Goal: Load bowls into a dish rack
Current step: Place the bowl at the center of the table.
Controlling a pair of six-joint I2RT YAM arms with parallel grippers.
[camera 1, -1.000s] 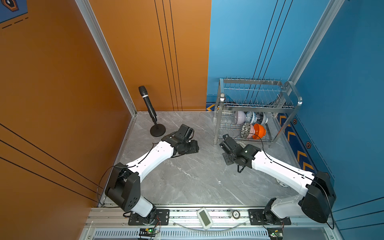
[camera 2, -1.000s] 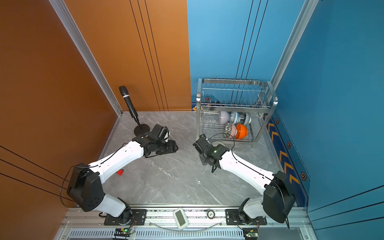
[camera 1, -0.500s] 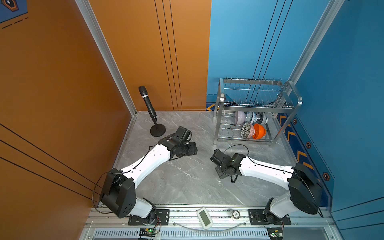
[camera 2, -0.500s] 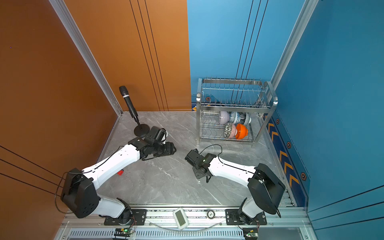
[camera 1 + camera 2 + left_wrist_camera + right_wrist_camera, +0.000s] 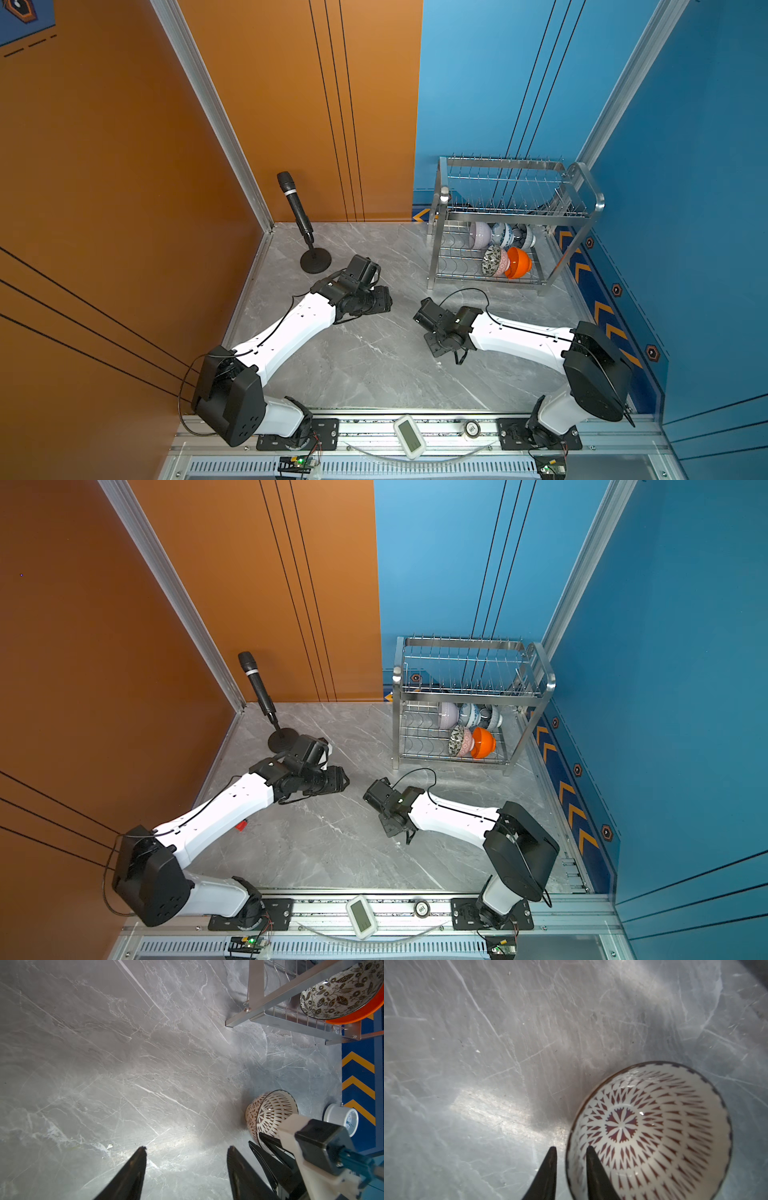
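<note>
A white lattice-patterned bowl [image 5: 654, 1126] stands upright on the grey marble table, also seen in the left wrist view [image 5: 270, 1109]. My right gripper [image 5: 571, 1148] is open and straddles its rim, one finger inside and one outside. In both top views the right wrist [image 5: 441, 348] hides this bowl. My left gripper [image 5: 187, 1148] hangs open and empty over bare table beside it [image 5: 384, 301]. The dish rack [image 5: 515, 216] at the back right holds the lilac [image 5: 480, 235], floral [image 5: 502, 235], leaf-patterned [image 5: 494, 261] and orange [image 5: 518, 262] bowls on its lower tier.
A black microphone [image 5: 297, 208] on a round base [image 5: 316, 264] stands at the back left. A small red object [image 5: 241, 825] lies under the left arm. A white round timer [image 5: 340, 1118] sits near the blue chevron strip [image 5: 602, 316] along the right edge.
My right arm drew back from the rack to the table's middle and came down over the lattice bowl, and its jaws parted. The left arm shifted slightly.
</note>
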